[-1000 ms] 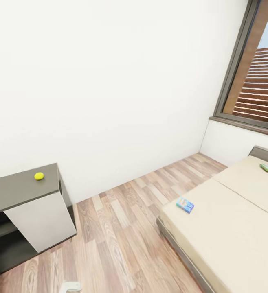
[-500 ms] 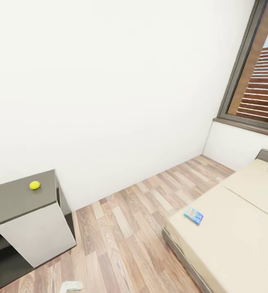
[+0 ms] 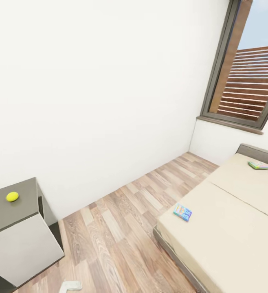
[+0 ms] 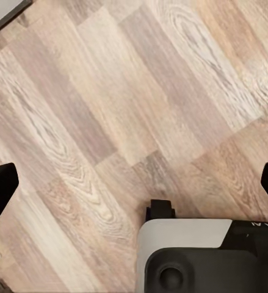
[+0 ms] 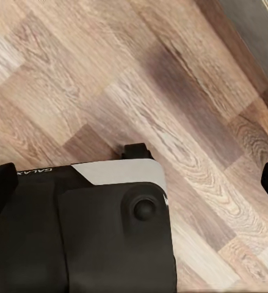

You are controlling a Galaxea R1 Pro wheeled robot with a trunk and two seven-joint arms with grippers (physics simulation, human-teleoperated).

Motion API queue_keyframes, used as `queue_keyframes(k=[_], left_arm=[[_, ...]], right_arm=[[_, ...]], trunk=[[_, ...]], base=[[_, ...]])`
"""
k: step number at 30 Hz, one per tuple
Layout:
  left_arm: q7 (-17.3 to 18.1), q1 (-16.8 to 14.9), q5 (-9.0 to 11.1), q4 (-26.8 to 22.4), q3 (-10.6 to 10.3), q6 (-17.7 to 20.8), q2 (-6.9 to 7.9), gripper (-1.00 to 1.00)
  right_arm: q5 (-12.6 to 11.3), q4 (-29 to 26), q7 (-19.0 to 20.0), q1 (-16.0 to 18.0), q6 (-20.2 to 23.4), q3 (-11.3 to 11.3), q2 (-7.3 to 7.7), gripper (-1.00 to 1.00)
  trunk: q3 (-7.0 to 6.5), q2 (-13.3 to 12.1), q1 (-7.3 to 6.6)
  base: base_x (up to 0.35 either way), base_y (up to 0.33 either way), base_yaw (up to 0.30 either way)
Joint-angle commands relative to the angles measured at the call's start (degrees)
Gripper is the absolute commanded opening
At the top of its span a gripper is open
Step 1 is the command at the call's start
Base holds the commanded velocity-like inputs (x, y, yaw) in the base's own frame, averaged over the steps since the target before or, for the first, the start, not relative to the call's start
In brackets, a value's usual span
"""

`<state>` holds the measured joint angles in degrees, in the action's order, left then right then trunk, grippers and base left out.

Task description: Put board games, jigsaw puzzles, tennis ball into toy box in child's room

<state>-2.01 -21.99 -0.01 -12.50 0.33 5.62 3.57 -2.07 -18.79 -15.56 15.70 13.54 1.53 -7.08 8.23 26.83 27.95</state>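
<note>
Both grippers, the left gripper and the right gripper, hang spread wide and hold nothing. The blue board game lies far ahead on the bed (right arm's side), the tennis ball far left.

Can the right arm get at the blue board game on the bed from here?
Probably not yet. The blue board game lies near the bed corner, across open floor; the right wrist view faces floorboards beside the robot's base, jaws wide apart.
</note>
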Motion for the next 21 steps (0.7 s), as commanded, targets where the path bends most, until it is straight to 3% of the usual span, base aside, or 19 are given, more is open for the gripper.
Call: queue_keyframes(k=[1, 9, 21], left_arm=[[-0.1, 0.0, 0.0, -0.2, 0.0, 0.4, 0.01, 1.00], [-0.1, 0.0, 0.0, -0.2, 0.0, 0.4, 0.02, 1.00], [-0.1, 0.0, 0.0, -0.2, 0.0, 0.4, 0.02, 1.00]], right_arm=[[-0.2, -0.1, -0.2, 0.0, 0.3, 0.1, -0.04, 1.00], [-0.2, -0.1, -0.2, 0.0, 0.3, 0.1, -0.04, 1.00], [-0.2, -0.1, -0.2, 0.0, 0.3, 0.1, -0.05, 1.00]], trunk=[[0.11, 0.1, 0.03], [0.11, 0.1, 0.03], [0.11, 0.1, 0.03]], base=[[0.003, 0.127, -0.278], [0.040, 0.172, -0.280], [0.194, 0.154, -0.280]])
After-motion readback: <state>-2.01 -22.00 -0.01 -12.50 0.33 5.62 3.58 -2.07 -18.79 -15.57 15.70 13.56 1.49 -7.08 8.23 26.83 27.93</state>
